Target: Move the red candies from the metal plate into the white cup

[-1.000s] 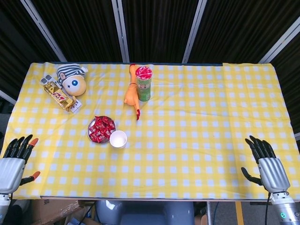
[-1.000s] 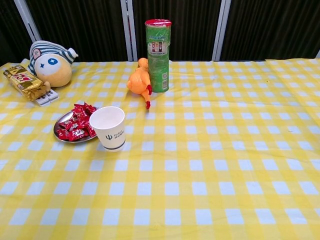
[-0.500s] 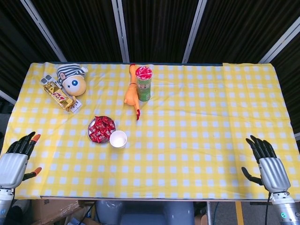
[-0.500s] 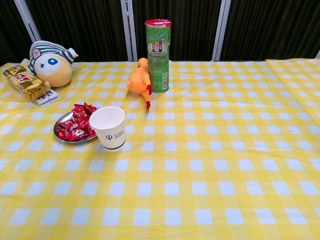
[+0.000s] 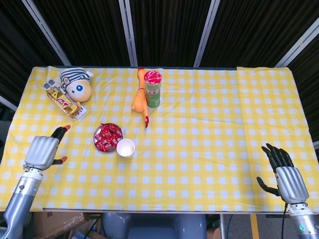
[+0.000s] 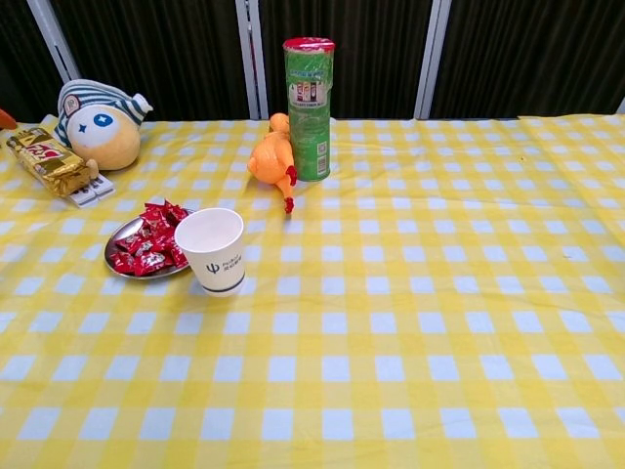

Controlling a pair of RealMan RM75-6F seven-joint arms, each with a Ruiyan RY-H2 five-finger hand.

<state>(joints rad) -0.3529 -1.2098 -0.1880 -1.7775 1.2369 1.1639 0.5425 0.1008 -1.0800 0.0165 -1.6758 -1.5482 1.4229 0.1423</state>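
Candies: red candies [image 5: 107, 136] lie heaped on the metal plate [image 6: 121, 234], at the left part of the table, none in the cup so far.
Cup: white cup [image 6: 211, 249] stands upright just beside the plate, at its right-near edge; if it touches the rim, I cannot tell.
Handling: the candies look small, light and wrapped in shiny foil, probably slippery and a little crinkly; not fragile. One piece at the top of the heap, pinched by its middle or by a twisted end, seems the easiest hold.
Cup risk: it looks like light paper, so a bump can tip it.
Left hand: left hand [image 5: 43, 150] hovers left of the plate, holding nothing; its fingers point toward the far side of the table, how far spread I cannot tell.
Right hand: right hand [image 5: 282, 173] is at the near right edge, fingers apart, empty.
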